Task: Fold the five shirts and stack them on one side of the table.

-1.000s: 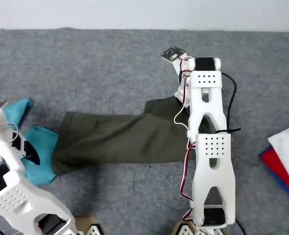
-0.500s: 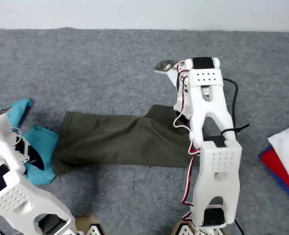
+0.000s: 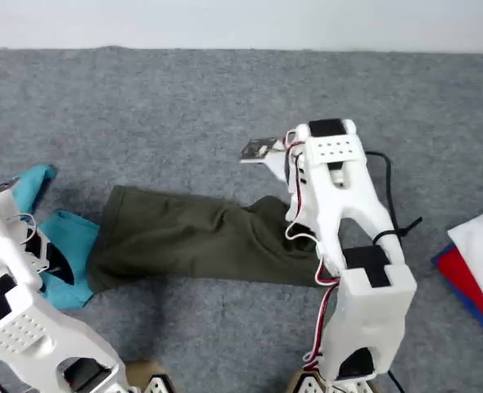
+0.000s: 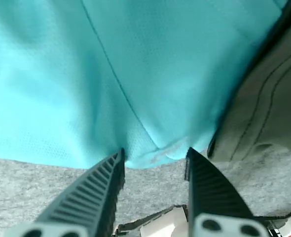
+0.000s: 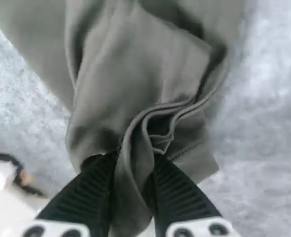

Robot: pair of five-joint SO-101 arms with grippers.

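Right jaws pressed together on a bunched fold of the olive shirt, several layers of hem caught between the tips. The olive shirt lies as a long band across the middle of the grey surface, and my right arm stands over its right end, where the cloth is rumpled and lifted. Left jaws spread, holding nothing, tips just short of the edge of the teal shirt. The teal shirt sits at the left of the surface, partly under my left arm, and the olive shirt's left end touches it and seems to lie over it. Finished stack, white over red and blue, rests at the right edge, well apart. Step in hand, as I judge it: folding the olive shirt across its length. To do it well, carry the pinched end low and straight over the band toward the left end, so the upper layer lays flat instead of rolling. The grip is bunched rather than flat, so expect a twisted corner. Let go only once the edges line up. Risk: the whole band slides and drags the teal shirt with it. Left jaws could pin the olive shirt's left end first.
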